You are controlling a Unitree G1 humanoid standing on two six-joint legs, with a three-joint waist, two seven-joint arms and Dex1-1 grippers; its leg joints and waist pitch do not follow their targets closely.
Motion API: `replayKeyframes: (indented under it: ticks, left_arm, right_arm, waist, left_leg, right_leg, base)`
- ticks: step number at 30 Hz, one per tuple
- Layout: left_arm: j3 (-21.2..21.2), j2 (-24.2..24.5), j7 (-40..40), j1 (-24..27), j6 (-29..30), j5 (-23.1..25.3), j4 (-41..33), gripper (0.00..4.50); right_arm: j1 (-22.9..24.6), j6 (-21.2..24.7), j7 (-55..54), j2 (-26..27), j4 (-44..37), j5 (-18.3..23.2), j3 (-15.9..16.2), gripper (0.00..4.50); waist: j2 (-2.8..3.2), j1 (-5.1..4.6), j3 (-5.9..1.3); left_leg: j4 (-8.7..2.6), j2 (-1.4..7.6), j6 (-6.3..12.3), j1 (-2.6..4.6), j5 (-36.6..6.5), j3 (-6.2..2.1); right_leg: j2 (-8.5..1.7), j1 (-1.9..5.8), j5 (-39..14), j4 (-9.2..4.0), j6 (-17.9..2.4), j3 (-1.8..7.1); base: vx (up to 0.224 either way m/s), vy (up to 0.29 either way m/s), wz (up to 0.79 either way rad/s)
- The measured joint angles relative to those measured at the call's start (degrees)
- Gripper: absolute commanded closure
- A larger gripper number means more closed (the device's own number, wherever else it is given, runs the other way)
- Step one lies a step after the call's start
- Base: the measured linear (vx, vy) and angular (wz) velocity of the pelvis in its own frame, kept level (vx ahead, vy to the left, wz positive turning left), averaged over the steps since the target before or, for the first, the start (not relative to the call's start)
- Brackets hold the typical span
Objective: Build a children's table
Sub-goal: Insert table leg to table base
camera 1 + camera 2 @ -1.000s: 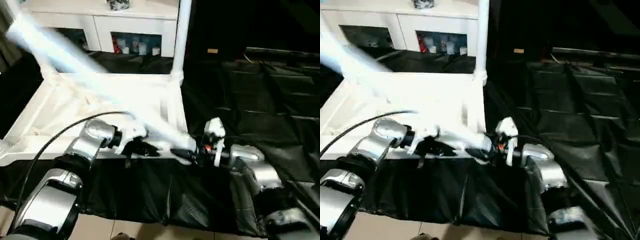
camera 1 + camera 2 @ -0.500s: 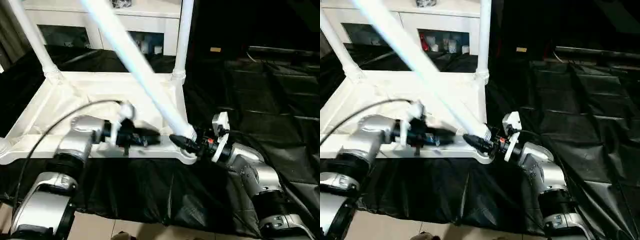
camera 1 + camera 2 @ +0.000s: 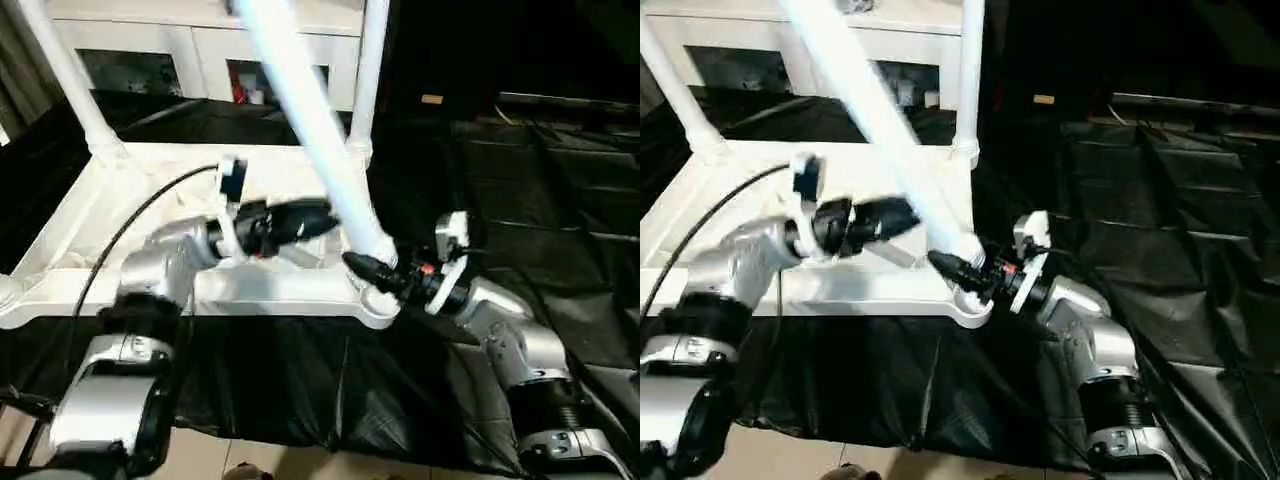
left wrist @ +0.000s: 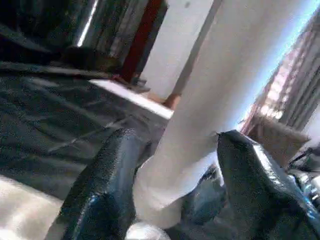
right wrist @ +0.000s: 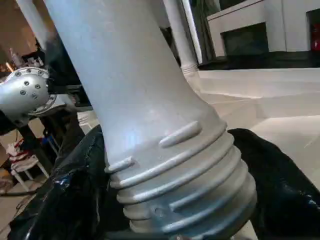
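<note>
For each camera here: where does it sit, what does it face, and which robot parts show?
Head stereo pair: looks down over both silver forearms at the upturned tabletop; right gripper holds the slanted leg.
Left wrist: along left gripper at that leg.
Right wrist: along its fingers at the leg's ribbed end.
Shared: the leg.

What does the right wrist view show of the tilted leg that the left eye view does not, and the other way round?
Right wrist view: the leg's ribbed threaded end close up, sitting between the right gripper's black fingers. Left eye view: the tabletop lying upside down with two legs already upright in its far corners, the leg's end over the near corner socket, and the left gripper beside the shaft. Both: the tilted leg in the right gripper.
</note>
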Motion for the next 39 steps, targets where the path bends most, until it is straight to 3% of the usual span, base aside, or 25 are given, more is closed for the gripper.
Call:
replayKeyframes:
  ticks: [6, 9, 13, 18, 24, 31, 38, 39]
  left_arm:
    - [-1.95, -1.81, 0.54, 0.03, -0.95, 0.19, -3.67, 0.96]
    - [-3.48, -2.56, 1.85, 0.07, -4.75, 2.57, -3.68, 0.94]
    - [-3.34, -3.47, 3.86, 0.04, -5.15, 2.70, -3.67, 0.94]
    - [-0.68, -4.51, 5.26, -0.34, -2.79, -0.08, -3.69, 1.50]
    - [0.87, -5.42, 6.49, -1.56, -0.53, -3.00, -5.18, 1.85]
    - [-0.97, -5.78, 10.04, -1.56, -1.31, 0.13, -5.72, 2.42]
    - [-1.47, -6.75, 17.05, -1.98, 1.15, 0.98, -6.32, 2.55]
    - [-1.55, -6.74, 17.85, -1.98, 1.76, 1.22, -7.13, 2.55]
  right_arm:
    - [0.05, 2.80, -0.12, 0.06, -0.28, -0.01, 1.36, 1.26]
    - [0.82, 4.21, -0.02, -0.17, -2.48, -0.01, 2.13, 1.26]
    - [1.39, 4.91, -0.24, -0.23, -2.71, 0.08, 2.20, 1.26]
    - [1.60, 5.52, -0.89, -0.40, -4.42, 0.64, 2.14, 1.30]
    - [1.73, 5.87, -1.31, 0.04, -4.54, 0.67, 2.17, 1.33]
    - [3.03, 6.91, -2.64, -0.09, -4.60, 0.71, 1.55, 1.33]
    - [3.27, 7.09, -4.12, -0.57, -4.64, 0.70, 0.53, 1.33]
    - [3.27, 7.23, -4.57, -0.52, -4.96, 0.71, 0.45, 0.77]
  waist:
    - [0.00, -0.07, 0.00]
    - [0.00, -0.04, 0.00]
    - [0.00, -0.03, 0.00]
    - [0.00, -0.09, 0.00]
    - [0.00, -0.02, 0.00]
    - [0.00, -0.01, 0.00]
    - [0.00, -0.04, 0.00]
    - [0.00, -0.15, 0.00]
  left_leg:
    - [0.00, 0.01, 0.01, 0.01, 0.01, 0.00]
    - [0.02, 0.01, 0.02, 0.00, 0.01, 0.00]
    - [0.05, 0.01, 0.02, -0.01, 0.01, 0.00]
    - [0.07, 0.01, 0.02, 0.00, 0.01, 0.00]
    - [0.09, 0.01, 0.03, -0.01, 0.01, 0.00]
    - [0.16, 0.01, 0.03, -0.02, 0.02, -0.01]
    - [0.19, 0.02, 0.04, -0.02, 0.02, -0.03]
    - [0.19, 0.02, 0.04, -0.03, 0.02, -0.03]
  right_leg:
    - [0.01, -0.01, 0.00, 0.02, 0.00, 0.00]
    - [0.01, 0.01, 0.00, 0.00, 0.00, 0.00]
    - [0.01, 0.01, 0.01, 0.02, 0.01, 0.00]
    - [0.01, 0.00, 0.01, 0.04, 0.01, 0.00]
    - [0.01, 0.01, 0.01, 0.05, 0.01, 0.00]
    - [0.01, 0.02, 0.01, 0.06, 0.02, 0.00]
    - [0.01, 0.02, 0.02, 0.10, 0.04, 0.00]
    - [0.01, 0.01, 0.02, 0.10, 0.04, 0.00]
  base:
    - [0.000, 0.000, 0.00]
    - [0.000, 0.000, 0.00]
    - [0.000, 0.000, 0.00]
    - [0.000, 0.000, 0.00]
    - [0.000, 0.000, 0.00]
    - [0.000, 0.000, 0.00]
    - [0.000, 0.000, 0.00]
    - [0.000, 0.000, 0.00]
